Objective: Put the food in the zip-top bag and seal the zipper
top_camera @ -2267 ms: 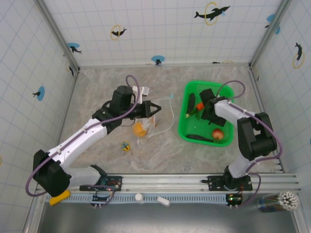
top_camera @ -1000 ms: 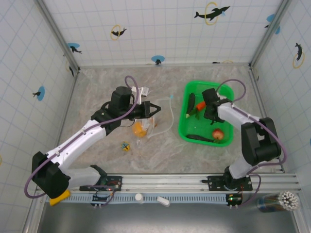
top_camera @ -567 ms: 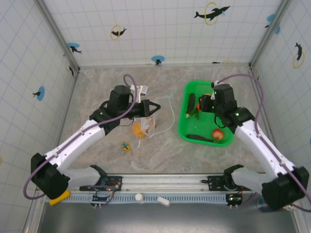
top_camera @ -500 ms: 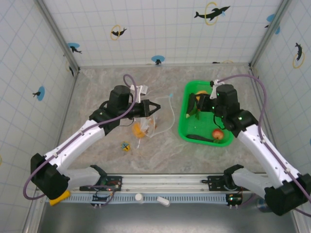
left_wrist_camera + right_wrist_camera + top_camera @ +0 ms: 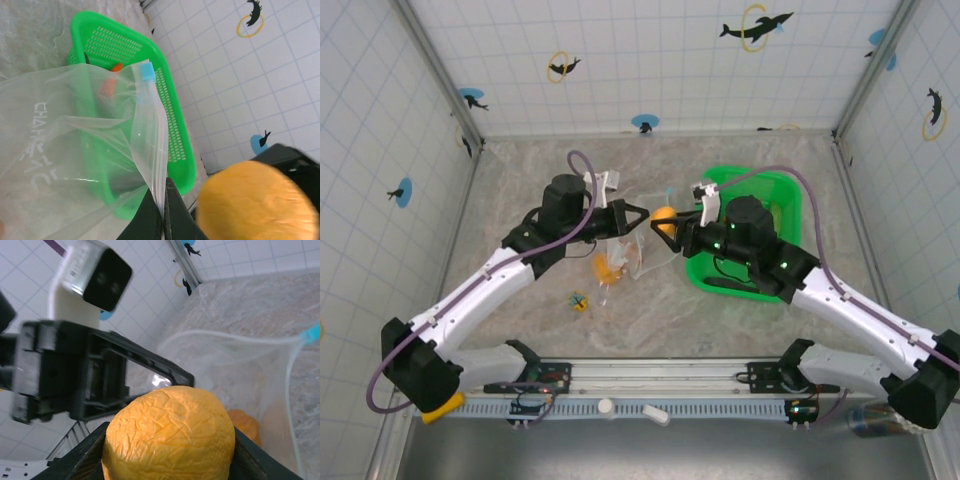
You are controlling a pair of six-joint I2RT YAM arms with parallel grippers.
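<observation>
The left tool (image 5: 640, 213) is clenched on the mouth edge of the bag (image 5: 620, 250), left of centre in the top view. It lifts that edge off the desk (image 5: 510, 170), so the clear film hangs and the opening faces right, toward the other arm. In the left wrist view the pinch sits low in the frame, right on the zipper (image 5: 151, 130), and the blue tab (image 5: 146, 71) stands at the upper middle. Holding one lip only is probably what lets the mouth gape.

The right tool (image 5: 672, 220) is grasping a round orange (image 5: 664, 214) at the centre of the top view, just beside the left tool's tip and at the bag's mouth. In the right wrist view the orange sits bottom centre. The open bag spreads to the right beyond it, with a smaller orange piece (image 5: 244, 423) already lying inside.

I judge the orange to be on the point of going in; it is not yet let go. The basket (image 5: 125, 40), upper left in the left wrist view, holds at least a red-orange piece (image 5: 107, 88), so more loading looks likely before sealing. The zipper is open.
</observation>
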